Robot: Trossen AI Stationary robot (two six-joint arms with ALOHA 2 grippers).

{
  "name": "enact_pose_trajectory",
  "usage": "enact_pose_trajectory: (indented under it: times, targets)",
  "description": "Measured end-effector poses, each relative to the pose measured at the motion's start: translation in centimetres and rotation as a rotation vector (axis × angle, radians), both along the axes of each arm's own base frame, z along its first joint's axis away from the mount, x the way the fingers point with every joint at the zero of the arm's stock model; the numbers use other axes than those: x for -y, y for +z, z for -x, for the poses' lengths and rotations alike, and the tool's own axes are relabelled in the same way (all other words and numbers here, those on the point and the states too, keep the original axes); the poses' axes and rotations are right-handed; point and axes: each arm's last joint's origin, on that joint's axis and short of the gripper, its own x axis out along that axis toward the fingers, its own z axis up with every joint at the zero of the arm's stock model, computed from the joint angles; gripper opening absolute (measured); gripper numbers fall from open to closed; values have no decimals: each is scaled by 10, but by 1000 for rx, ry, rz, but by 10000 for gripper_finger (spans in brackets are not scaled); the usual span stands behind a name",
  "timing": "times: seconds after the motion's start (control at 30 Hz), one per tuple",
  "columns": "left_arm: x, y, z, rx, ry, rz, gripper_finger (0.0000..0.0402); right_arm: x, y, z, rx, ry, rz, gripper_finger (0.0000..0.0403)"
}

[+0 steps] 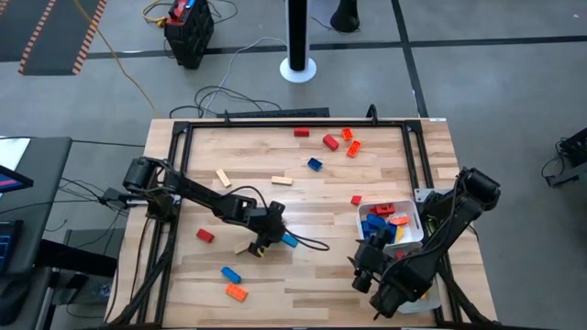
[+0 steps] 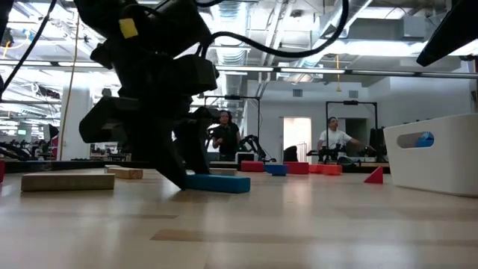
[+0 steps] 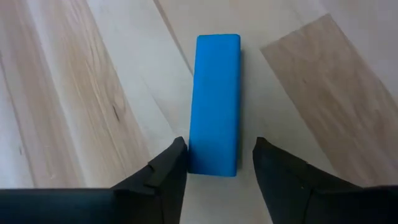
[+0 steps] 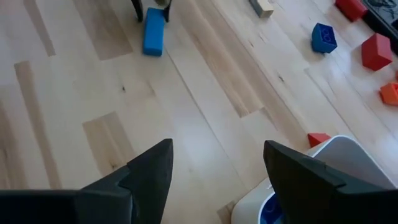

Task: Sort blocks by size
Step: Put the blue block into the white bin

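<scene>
Between the left pincer's point(image 3: 214, 168) parted dark fingers, a smooth oblong blue block point(image 3: 215, 102) on pale wood-grain table point(image 3: 74, 93).

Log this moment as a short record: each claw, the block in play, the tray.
left claw: open, fingers straddling one end of the blue oblong block lying flat on the table
right claw: open, empty, hovering beside the white tray
tray contents: blue, red and orange blocks
loose blocks: scattered over the wooden table
</scene>
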Motion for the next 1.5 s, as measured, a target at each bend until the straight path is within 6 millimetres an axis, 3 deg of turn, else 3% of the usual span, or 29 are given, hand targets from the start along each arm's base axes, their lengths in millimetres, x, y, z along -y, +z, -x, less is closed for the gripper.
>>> enact_pose_trajectory:
  times: [0.3,0.47,0.6,0.83,1.13,1.37,1.5]
  targets:
    - [-2,-2,1,26,40,23,96,5,0,-4,-16,-5,17,281]
    - [-4,0,0,52,109,4,96,3,0,-2,-59,6,-21,281]
    - [-7,18,-6,188,149,28,96,4,0,-4,-49,11,-15,281]
    - [-5,47,-18,484,197,-26,96,13,5,-13,254,-102,126,281]
    - [0,85,-27,867,116,127,96,19,8,-17,562,-109,428,281]
    - [-5,89,-28,898,118,176,97,24,8,-22,559,-130,440,281]
    - [-6,88,-28,891,121,176,98,22,5,-25,442,-120,329,281]
